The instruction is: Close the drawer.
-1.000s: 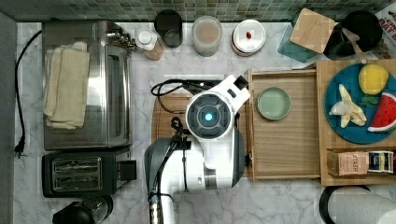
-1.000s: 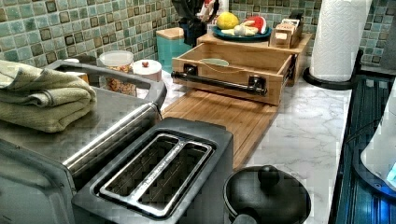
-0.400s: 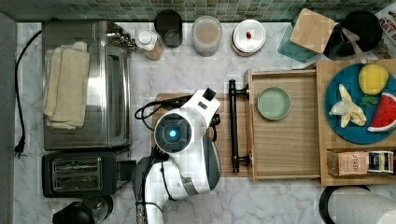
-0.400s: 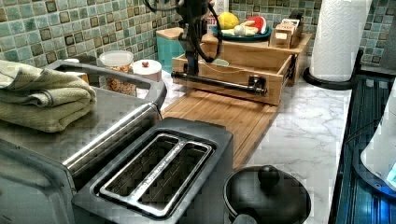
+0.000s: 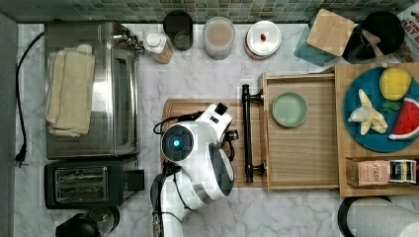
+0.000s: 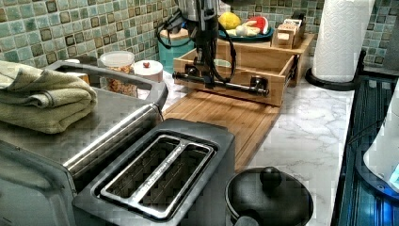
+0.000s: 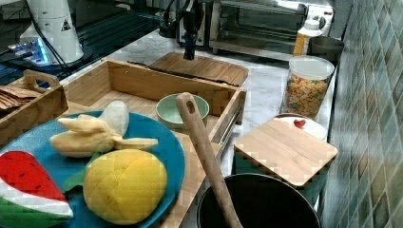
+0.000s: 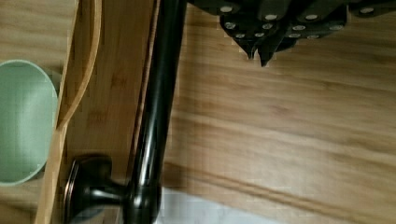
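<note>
The drawer (image 5: 301, 163) is a shallow light-wood box that stands pulled out, with a pale green bowl (image 5: 289, 109) inside. Its long black bar handle (image 5: 245, 133) faces the cutting board (image 5: 190, 106). My gripper (image 6: 207, 81) hangs low over the board, just in front of the handle (image 6: 226, 84) and not touching it. In the wrist view the gripper (image 8: 260, 50) has its tips together with nothing between them, a short way from the bar (image 8: 159, 107). The right view has the gripper (image 7: 189, 54) beyond the drawer's front wall (image 7: 157, 85).
A toaster oven (image 5: 91, 89) and a toaster (image 5: 84, 183) stand at the top view's left. Jars (image 5: 219, 37) line the tiled wall. A wooden top carries a blue fruit plate (image 5: 378, 111). A paper towel roll (image 6: 341, 37) and a black pot (image 7: 256, 204) are nearby.
My arm has swung from above the drawer's edge toward the top view's left, and the gripper has come down in front of the handle. The drawer has not moved.
</note>
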